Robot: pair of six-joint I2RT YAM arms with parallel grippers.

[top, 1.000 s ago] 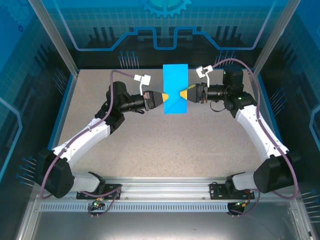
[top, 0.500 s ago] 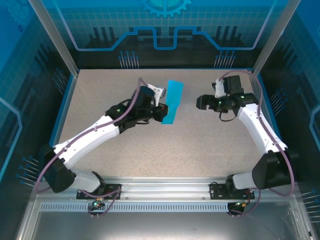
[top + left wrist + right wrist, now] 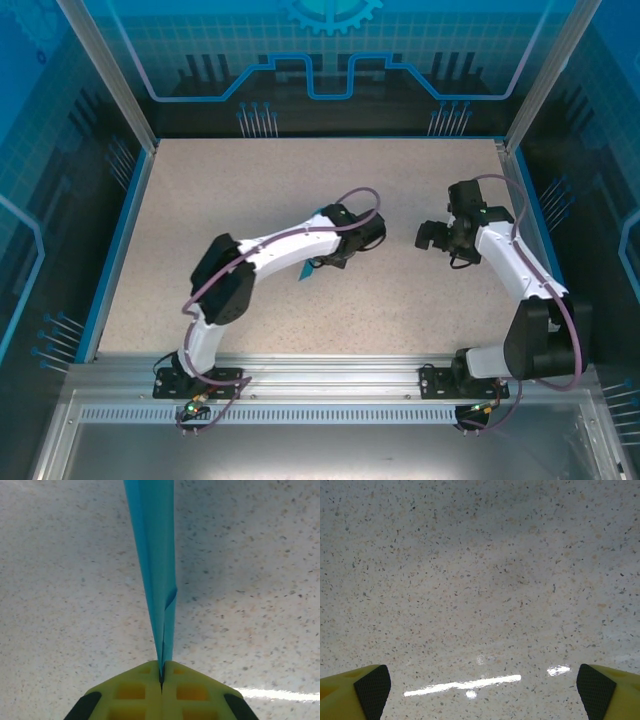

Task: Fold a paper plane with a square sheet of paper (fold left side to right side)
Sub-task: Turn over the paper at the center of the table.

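With my left gripper point(image 3: 161, 677) pinched shut on the square sheet of paper point(image 3: 152, 555), seen edge-on over the table point(image 3: 470, 580), and my right gripper point(image 3: 480, 690) wide open and empty, I'd lay it flat before creasing.

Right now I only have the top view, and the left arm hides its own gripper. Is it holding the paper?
Observer: Yes. In the left wrist view the left gripper is shut on the paper, pinching one end.
Operator: How does the paper sit in it?
Observer: It is folded and seen edge-on, running straight out from the fingertips, with a small flap partway along.
Operator: And the right gripper, anything in it?
Observer: Nothing. In the right wrist view the right gripper is open, its fingers wide apart, with bare table between them.
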